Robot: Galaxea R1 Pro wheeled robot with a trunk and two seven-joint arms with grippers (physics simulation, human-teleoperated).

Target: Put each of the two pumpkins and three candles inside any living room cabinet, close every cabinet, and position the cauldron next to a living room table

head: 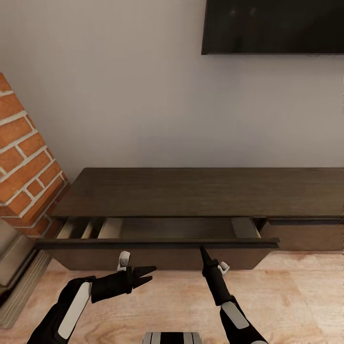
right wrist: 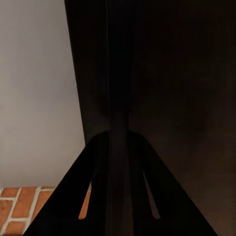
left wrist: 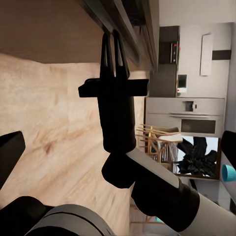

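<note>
The cabinet [head: 191, 191] is a long low dark-brown unit against the wall. Its left drawer [head: 157, 242] is pulled partway out, showing pale wood dividers at its left end. My right gripper [head: 202, 249] is shut on the drawer's front rim, and its tip points up. The left wrist view shows that gripper [left wrist: 112, 44] with its fingers together at the drawer front. In the right wrist view the right gripper [right wrist: 118, 123] sits close against the dark cabinet [right wrist: 172, 73]. My left gripper [head: 149, 276] hangs open in front of the drawer, pointing right. Pumpkins, candles and cauldron are out of view.
A red brick fireplace [head: 24, 157] stands at the left of the cabinet. A dark TV [head: 272, 26] hangs on the wall above. Light wood floor [head: 167, 306] lies under both arms. The left wrist view shows a distant kitchen with an oven [left wrist: 189, 115].
</note>
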